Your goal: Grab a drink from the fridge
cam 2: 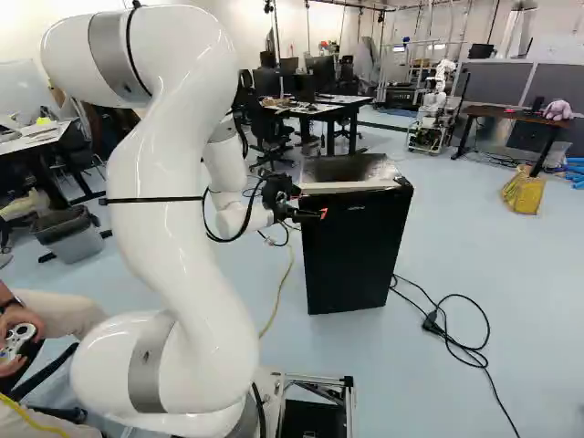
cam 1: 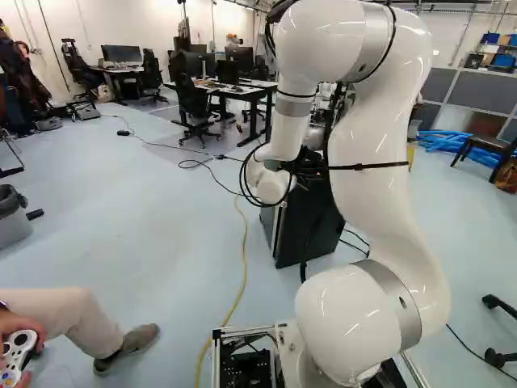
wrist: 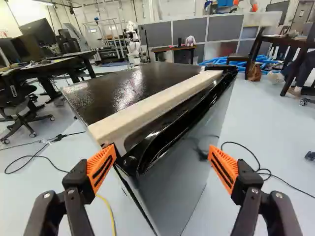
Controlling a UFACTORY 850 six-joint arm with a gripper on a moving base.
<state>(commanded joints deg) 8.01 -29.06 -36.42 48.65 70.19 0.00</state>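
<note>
Reaching out at the black fridge, the claw has its two fingers wide apart, with orange pads. The fridge is just ahead, its near top corner in the space between them, and a yellow cord lies on the floor below.

From behind the arm, left and right, the base views face ahead and slightly down, well back from the jaws. The wrist view looks close along the jaws. All share the fridge ahead of them.

Pale blue floor, white walls.
</note>
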